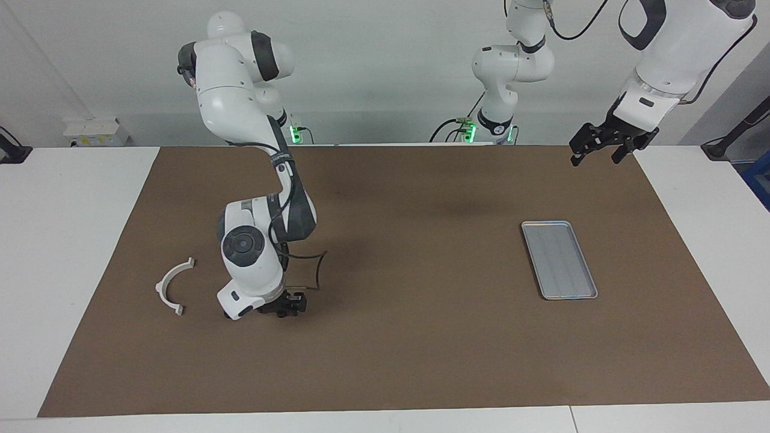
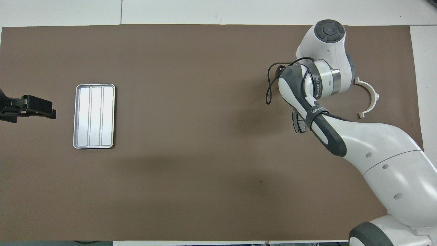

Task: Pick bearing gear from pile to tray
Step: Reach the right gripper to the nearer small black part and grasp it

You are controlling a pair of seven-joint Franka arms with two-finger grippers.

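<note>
Facing view: the right gripper (image 1: pixel 283 308) is down at the mat (image 1: pixel 385 361), low among the small dark parts of the pile, toward the right arm's end and well short of the mat's edge farthest from the robots; the wrist hides its fingers, so whether they are spread or have hold of a part cannot be told. The white bracket (image 1: pixel 171 285) lies just beside it, toward that same end, apart from the gripper. The tray (image 1: pixel 559 259) rests flat toward the left arm's end, well apart from the pile, its long axis running roughly from the robots' edge to the edge farthest from them. The left gripper (image 1: pixel 595 153) hangs with fingers spread and empty over the middle of the mat's short edge at the left arm's end, where that arm waits. Overhead view: the right arm covers most of the pile; only a dark brake pad (image 2: pixel 297 122) shows at the forearm's edge, with the bracket (image 2: pixel 368 99) near the mat's end. The tray (image 2: pixel 94 116) lies about half the mat's length away from the pile, beside the left gripper (image 2: pixel 51 112). Judgement: the carry must run lengthwise along the mat toward the tray; the left arm is nearer the tray, the right nearer the pile.
</note>
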